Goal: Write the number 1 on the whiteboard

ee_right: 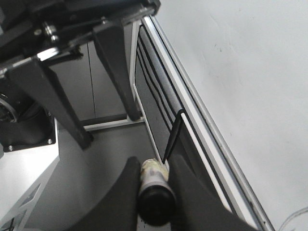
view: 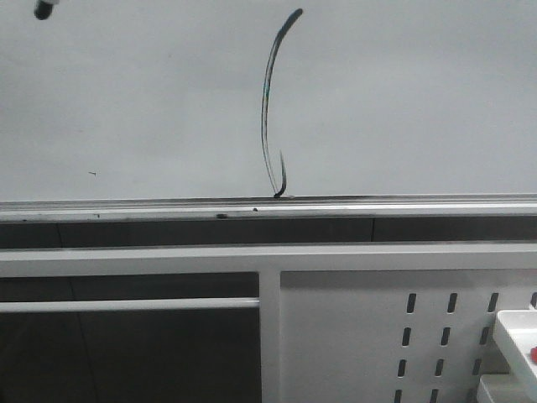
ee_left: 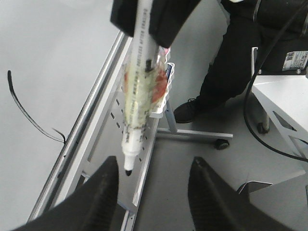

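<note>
The whiteboard (view: 134, 92) fills the upper front view, with its silver rail (view: 126, 207) below. The number 1 (view: 267, 101) is a tall curved black stroke with a small hook at the rail. It also shows in the left wrist view (ee_left: 23, 109). My right gripper (ee_right: 155, 166) is shut on the black end of a white marker (ee_right: 154, 175). In the left wrist view its black fingers (ee_left: 168, 24) hold the marker (ee_left: 137, 96) with the tip off the board. A dark marker tip (view: 44, 8) shows at the top left. My left gripper (ee_left: 154, 166) is open and empty.
A white perforated metal panel (view: 352, 336) stands below the rail. A white tray (view: 516, 332) holding something red sits at the lower right. A person's dark legs and shoe (ee_left: 226, 77) and a white stand (ee_left: 284, 96) are on the floor. Black frame struts (ee_right: 115, 72) are near the right arm.
</note>
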### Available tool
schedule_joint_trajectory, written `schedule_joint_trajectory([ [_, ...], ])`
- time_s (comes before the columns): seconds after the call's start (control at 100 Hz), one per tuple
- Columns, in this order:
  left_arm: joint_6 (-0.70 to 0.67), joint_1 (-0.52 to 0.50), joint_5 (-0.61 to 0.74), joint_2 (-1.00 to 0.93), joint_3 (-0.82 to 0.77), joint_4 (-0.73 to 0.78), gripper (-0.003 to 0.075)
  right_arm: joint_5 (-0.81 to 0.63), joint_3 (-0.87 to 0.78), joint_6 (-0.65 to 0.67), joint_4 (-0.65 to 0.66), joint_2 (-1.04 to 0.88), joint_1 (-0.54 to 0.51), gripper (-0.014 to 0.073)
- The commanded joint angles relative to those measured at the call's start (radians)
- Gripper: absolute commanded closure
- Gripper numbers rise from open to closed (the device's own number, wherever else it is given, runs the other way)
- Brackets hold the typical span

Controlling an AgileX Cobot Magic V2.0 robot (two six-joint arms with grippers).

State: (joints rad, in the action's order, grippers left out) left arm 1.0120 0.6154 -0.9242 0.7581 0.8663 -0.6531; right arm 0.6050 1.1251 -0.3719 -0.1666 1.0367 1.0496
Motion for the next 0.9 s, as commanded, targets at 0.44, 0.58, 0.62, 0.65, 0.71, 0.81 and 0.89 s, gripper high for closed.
schedule_joint_trajectory([
  [0.44,0.003,-0.003,0.113,0.027,0.036,-0.101,0.0407,-0.169,0.046,-0.02,-0.001,0.037,0.068,0.0666],
  [0.58,0.001,-0.003,0.113,0.041,0.036,-0.101,0.047,-0.169,0.046,-0.02,-0.001,0.037,0.068,0.0666],
  [0.62,0.001,-0.003,0.113,0.044,0.036,-0.101,0.0505,-0.169,0.046,-0.02,-0.001,0.037,0.068,0.0666],
  [0.65,0.001,-0.003,0.113,0.047,0.036,-0.101,0.0527,-0.169,0.046,-0.02,-0.001,0.037,0.068,0.0666],
  [0.71,0.001,-0.003,0.113,0.054,0.036,-0.101,0.0569,-0.169,0.046,-0.02,-0.001,0.037,0.07,0.0666],
  [0.81,0.001,-0.003,0.113,0.057,0.036,-0.101,0.0587,-0.169,0.046,-0.02,-0.001,0.035,0.07,0.0666],
  [0.89,0.001,-0.003,0.112,0.064,0.036,-0.101,0.0587,-0.169,0.046,-0.02,-0.001,0.035,0.07,0.0666],
])
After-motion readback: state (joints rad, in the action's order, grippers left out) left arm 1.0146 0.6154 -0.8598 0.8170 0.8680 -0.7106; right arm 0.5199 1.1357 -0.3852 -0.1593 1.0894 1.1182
